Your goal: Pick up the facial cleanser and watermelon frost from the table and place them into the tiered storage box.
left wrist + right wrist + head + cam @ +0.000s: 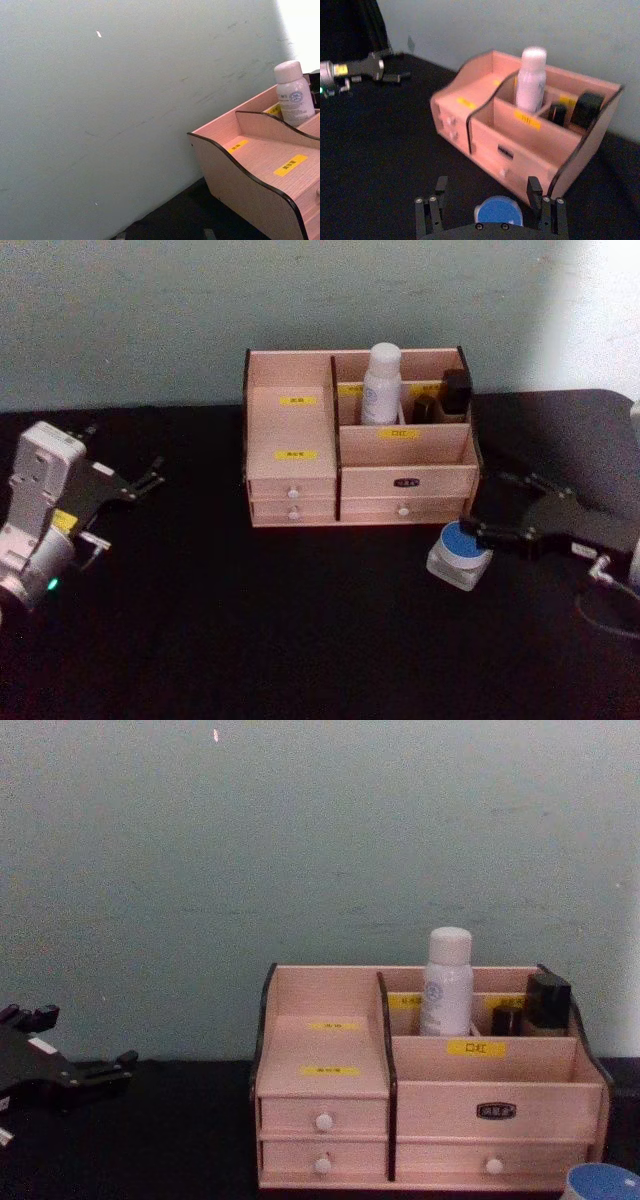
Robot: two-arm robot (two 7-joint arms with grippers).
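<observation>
Head view, right gripper point(478, 506) fingers spread over watermelon frost point(459, 554), facial cleanser point(381, 386) seated in tiered storage box point(292, 426), left gripper point(128, 508) parked, fingers released.

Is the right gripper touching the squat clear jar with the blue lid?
No. In the right wrist view the open right gripper is above the squat clear blue-lidded jar.

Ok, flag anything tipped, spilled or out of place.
Nothing stands out. The cleanser stands upright in the box, the jar sits upright on the table by its front right corner, right hand open above it.
</observation>
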